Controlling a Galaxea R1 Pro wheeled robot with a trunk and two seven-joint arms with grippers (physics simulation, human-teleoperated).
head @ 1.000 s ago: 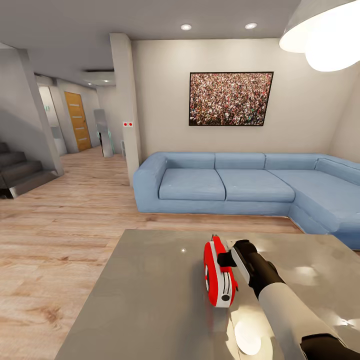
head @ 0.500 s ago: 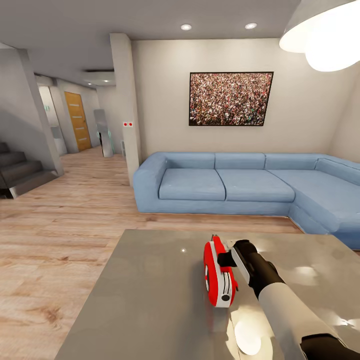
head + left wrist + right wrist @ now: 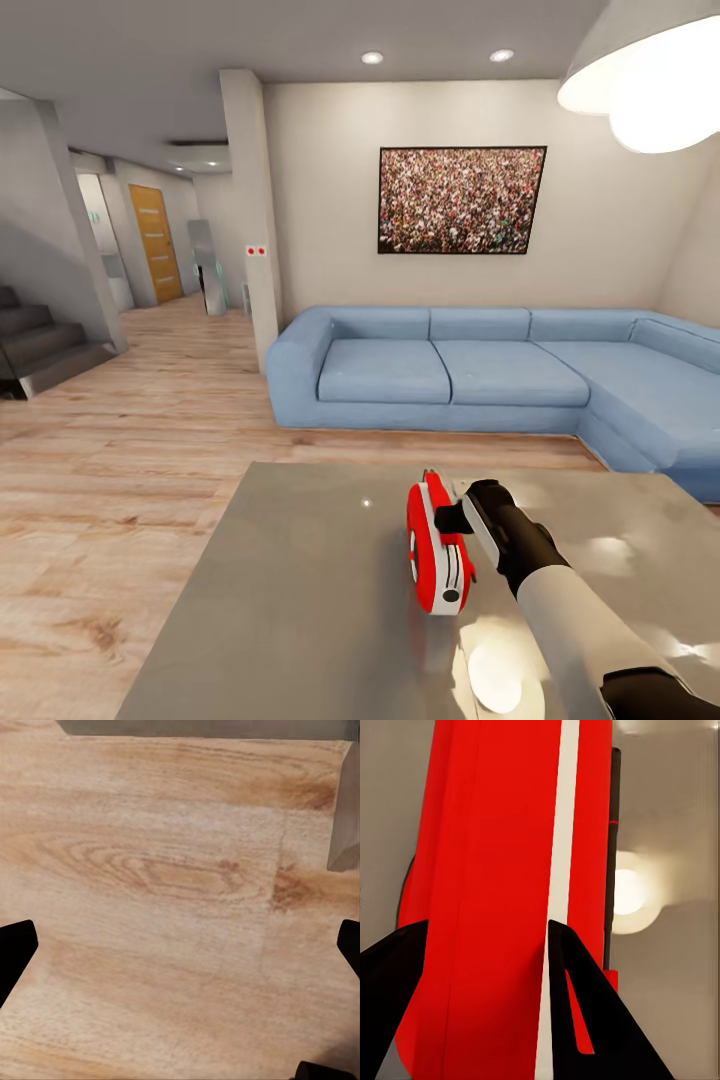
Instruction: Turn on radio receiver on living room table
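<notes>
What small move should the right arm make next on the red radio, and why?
Probably a short press inward. The right gripper is already holding the radio receiver above the table, its fingers over the red body, so pushing the casing seems likelier than repositioning.

Table (image 3: pixel 300 600) top bare left of radio (image 3: pixel 437 550), open approach there; right arm (image 3: pixel 560 600) blocks radio's right side, right gripper (image 3: pixel 450 518) holding it. Sofa (image 3: pixel 450 370) stands beyond far edge, floor (image 3: pixel 110 480) open on left
</notes>
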